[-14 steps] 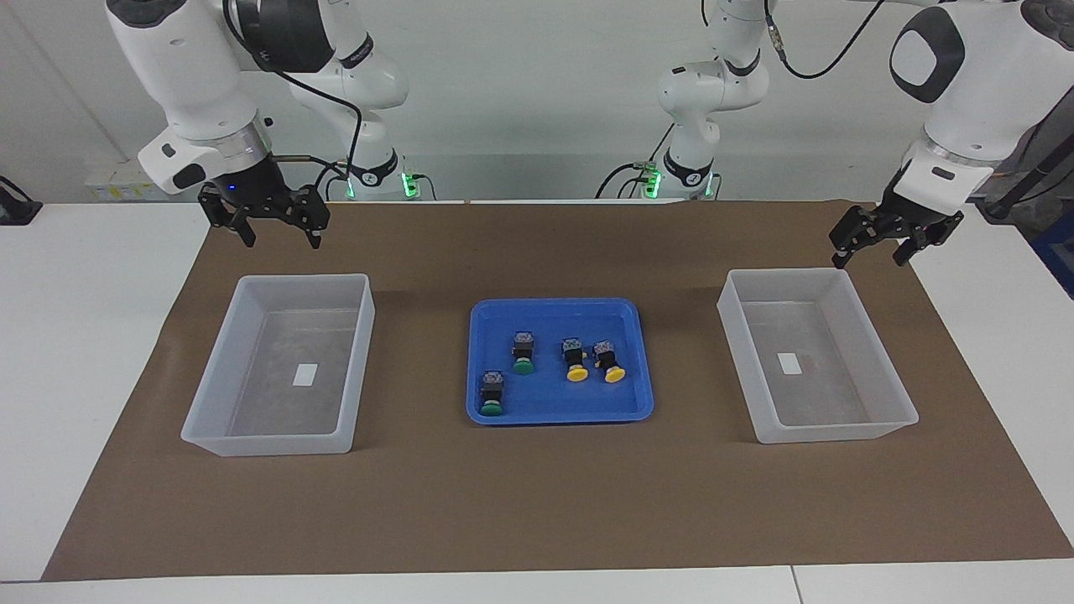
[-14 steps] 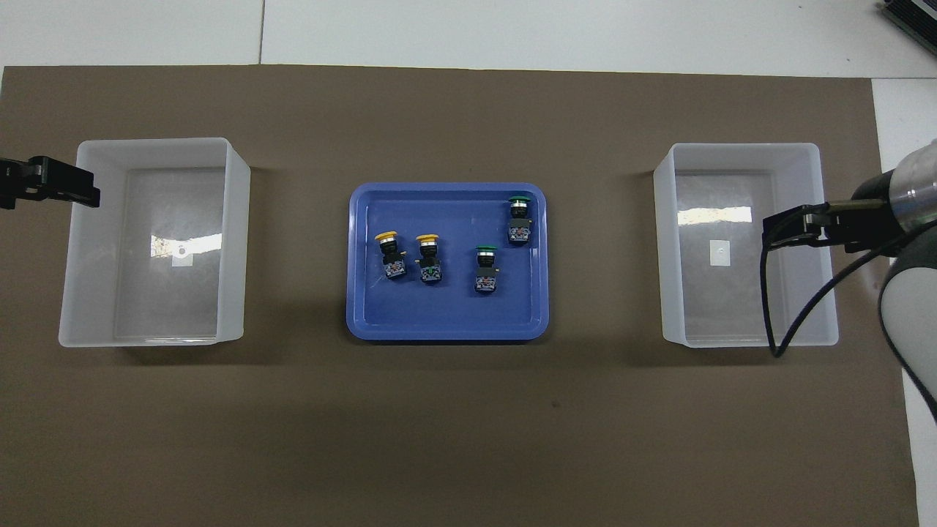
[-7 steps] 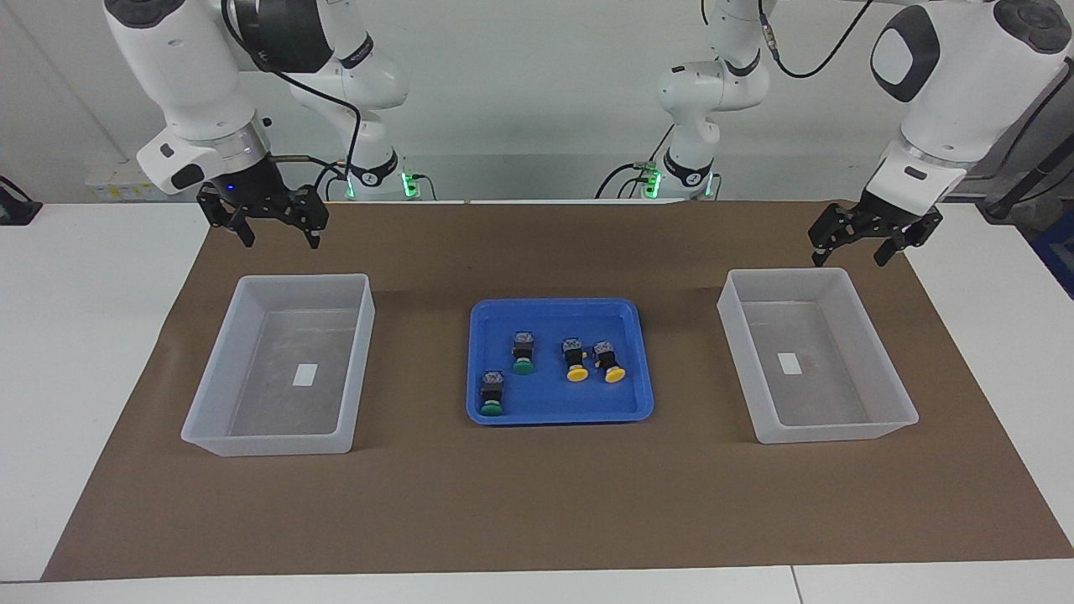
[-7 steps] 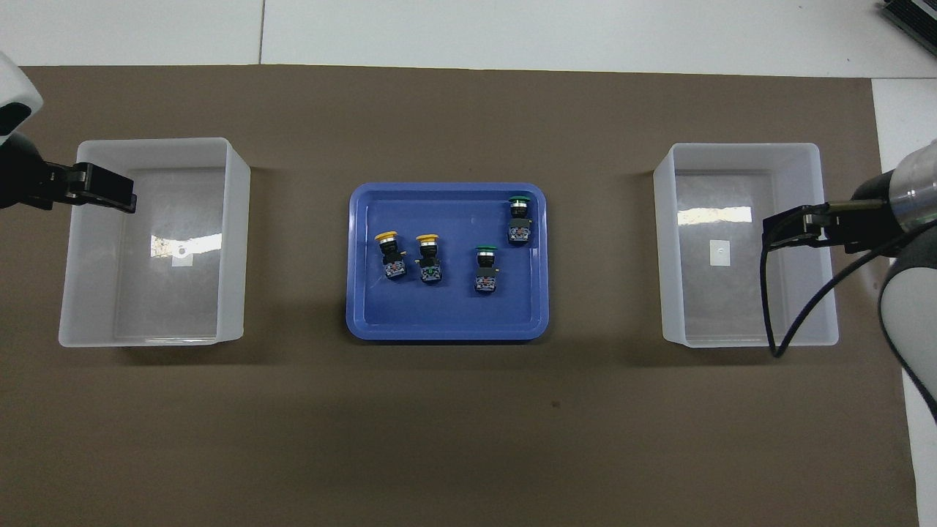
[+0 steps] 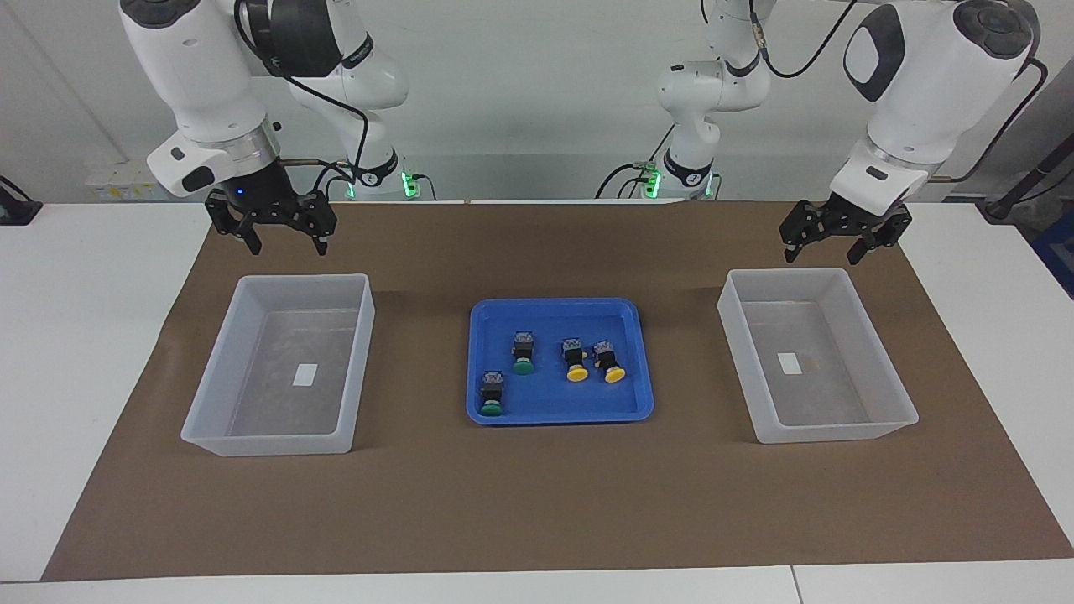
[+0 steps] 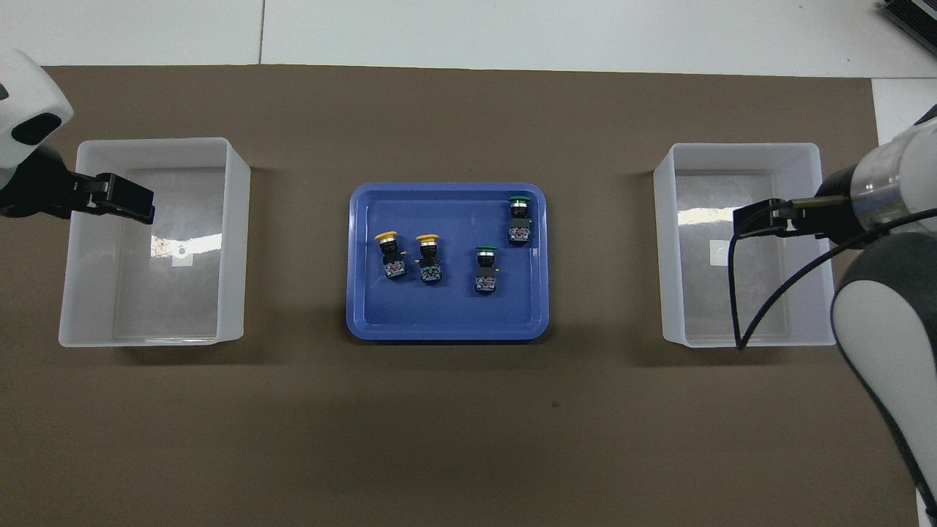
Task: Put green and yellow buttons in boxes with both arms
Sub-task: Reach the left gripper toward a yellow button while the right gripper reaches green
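Four buttons lie in the blue tray (image 5: 558, 415) at the table's middle: two green (image 5: 523, 352) (image 5: 492, 393) and two yellow (image 5: 576, 361) (image 5: 610, 362). In the overhead view the yellow ones (image 6: 390, 255) (image 6: 429, 258) lie side by side, and the green ones (image 6: 484, 268) (image 6: 520, 219) lie toward the right arm's end. One translucent box (image 5: 826, 403) (image 6: 146, 293) stands at the left arm's end, the other (image 5: 268, 394) (image 6: 703, 293) at the right arm's end. Each holds only a white label. My left gripper (image 5: 822, 252) (image 6: 132, 205) is open and empty, raised over its box's edge. My right gripper (image 5: 287, 245) (image 6: 754, 223) is open and empty, raised over its box.
A brown mat (image 5: 537, 503) covers the white table under the boxes and the tray. A black cable (image 6: 739, 322) hangs from the right arm over its box.
The left gripper has moved in from the table's end to over its box. The right gripper has shifted a little toward the table's middle. The buttons have not moved.
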`<state>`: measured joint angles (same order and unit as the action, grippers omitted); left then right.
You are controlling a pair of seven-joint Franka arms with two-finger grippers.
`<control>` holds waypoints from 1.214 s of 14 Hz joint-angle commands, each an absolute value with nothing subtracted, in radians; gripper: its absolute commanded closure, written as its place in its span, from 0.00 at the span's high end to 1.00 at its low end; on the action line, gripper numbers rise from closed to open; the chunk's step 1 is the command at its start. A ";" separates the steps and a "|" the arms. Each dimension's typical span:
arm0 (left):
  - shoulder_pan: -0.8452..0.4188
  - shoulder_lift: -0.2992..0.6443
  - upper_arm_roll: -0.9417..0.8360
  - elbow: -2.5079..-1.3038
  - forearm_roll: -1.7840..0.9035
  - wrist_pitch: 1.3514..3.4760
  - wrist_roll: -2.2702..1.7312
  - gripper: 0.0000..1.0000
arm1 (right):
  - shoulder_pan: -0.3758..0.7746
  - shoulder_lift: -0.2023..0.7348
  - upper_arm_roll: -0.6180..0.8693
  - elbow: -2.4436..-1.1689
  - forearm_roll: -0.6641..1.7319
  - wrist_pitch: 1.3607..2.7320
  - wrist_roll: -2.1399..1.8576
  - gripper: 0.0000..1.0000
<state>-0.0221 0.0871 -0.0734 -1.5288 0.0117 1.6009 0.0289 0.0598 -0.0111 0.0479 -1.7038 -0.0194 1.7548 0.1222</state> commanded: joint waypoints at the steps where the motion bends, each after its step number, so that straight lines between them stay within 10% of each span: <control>1: -0.032 0.006 -0.066 -1.664 0.017 1.646 -0.026 1.00 | 0.124 -0.015 0.049 -1.761 0.005 1.836 0.195 1.00; 17: -0.328 0.061 -0.067 -1.936 -0.069 2.132 -0.485 1.00 | 0.419 0.311 0.051 -1.718 -0.061 2.187 0.443 1.00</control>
<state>-0.2974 0.0457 -0.0842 -1.8939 -0.0591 2.0464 -0.4534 0.3953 0.2893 0.0519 -1.7256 -0.0380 2.1680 0.4098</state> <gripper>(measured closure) 0.000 0.000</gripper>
